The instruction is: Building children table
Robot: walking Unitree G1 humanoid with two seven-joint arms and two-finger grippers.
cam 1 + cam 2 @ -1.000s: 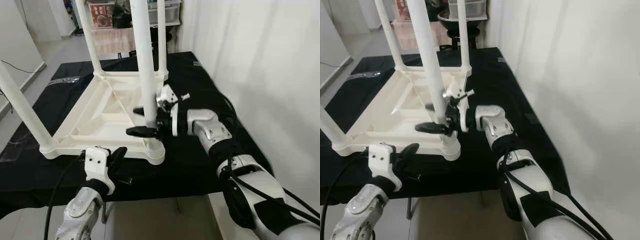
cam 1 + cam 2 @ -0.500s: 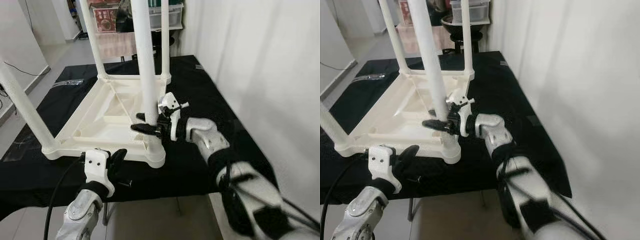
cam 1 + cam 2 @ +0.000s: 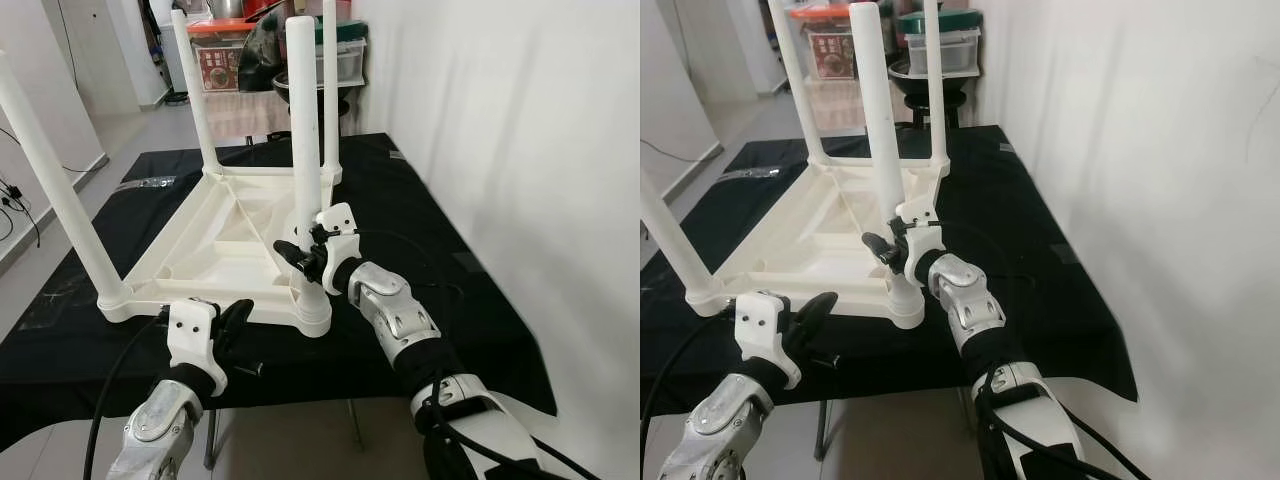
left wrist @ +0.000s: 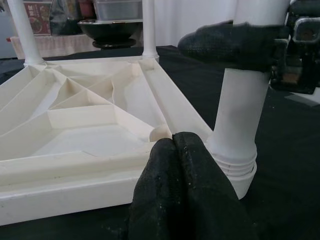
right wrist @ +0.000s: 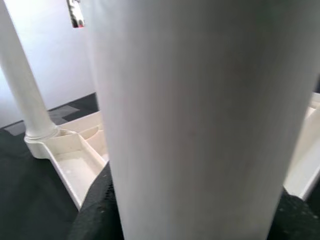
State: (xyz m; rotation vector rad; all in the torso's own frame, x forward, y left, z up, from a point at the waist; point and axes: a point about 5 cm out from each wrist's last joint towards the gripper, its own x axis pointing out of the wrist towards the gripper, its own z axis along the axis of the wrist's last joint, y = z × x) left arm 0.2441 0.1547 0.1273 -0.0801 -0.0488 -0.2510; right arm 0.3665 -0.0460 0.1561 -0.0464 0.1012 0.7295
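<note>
At frame centre my right gripper [image 3: 303, 258] fingers clamp the near upright white plastic table leg [image 3: 303, 130] low on its vertical shaft, above its corner socket. My left gripper [image 3: 232, 318] sits lower left before the inverted white plastic table frame [image 3: 215, 250], fingers pressed shut on nothing, so the right arm is placed to work the leg.

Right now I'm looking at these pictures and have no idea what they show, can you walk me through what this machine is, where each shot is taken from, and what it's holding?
This is a humanoid robot with two silver arms, each ending in two long black fingers. The two wide pictures come from cameras in its head, looking down. The two close-ups come from cameras on its wrists.

On a surface covered in black cloth lies a white children's table, upside down, its legs pointing up. The right gripper is clamped around the nearest leg, low down near its socket; in the right wrist view that leg is very close. The left gripper hangs at the cloth's near edge, fingers pressed together, holding nothing, just before the tabletop's frame.
</note>
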